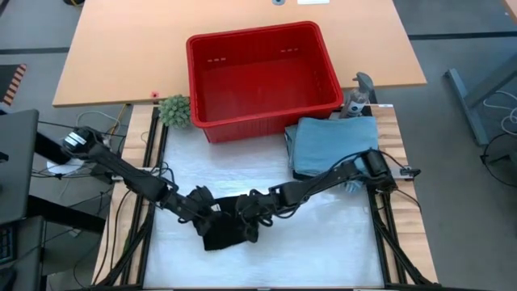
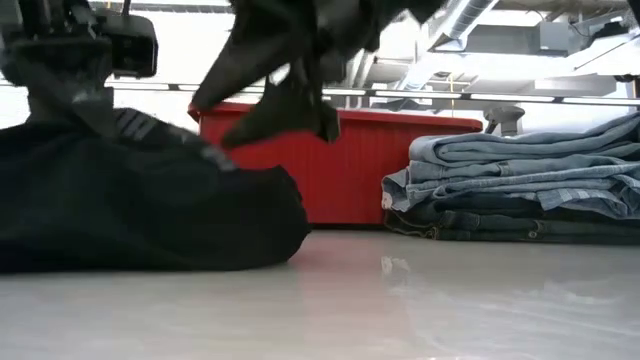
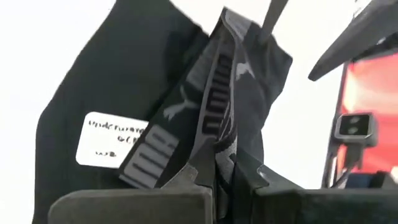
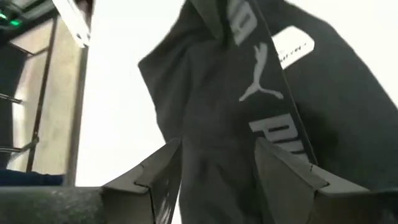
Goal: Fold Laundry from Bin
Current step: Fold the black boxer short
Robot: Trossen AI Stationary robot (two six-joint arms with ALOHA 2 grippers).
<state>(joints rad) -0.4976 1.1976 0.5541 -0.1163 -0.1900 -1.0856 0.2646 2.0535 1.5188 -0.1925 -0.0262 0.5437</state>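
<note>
Black garment (image 1: 226, 230) on white table (image 1: 323, 250), near front edge, red bin (image 1: 262, 73) empty behind. Left gripper (image 3: 217, 177) pinched shut on waistband; right gripper (image 4: 217, 168) wide astride cloth, not clamped. Best closing right before lifting, keeping band taut, level

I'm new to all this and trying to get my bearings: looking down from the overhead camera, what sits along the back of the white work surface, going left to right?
Small green plant → red bin → stack of folded denim.
</note>
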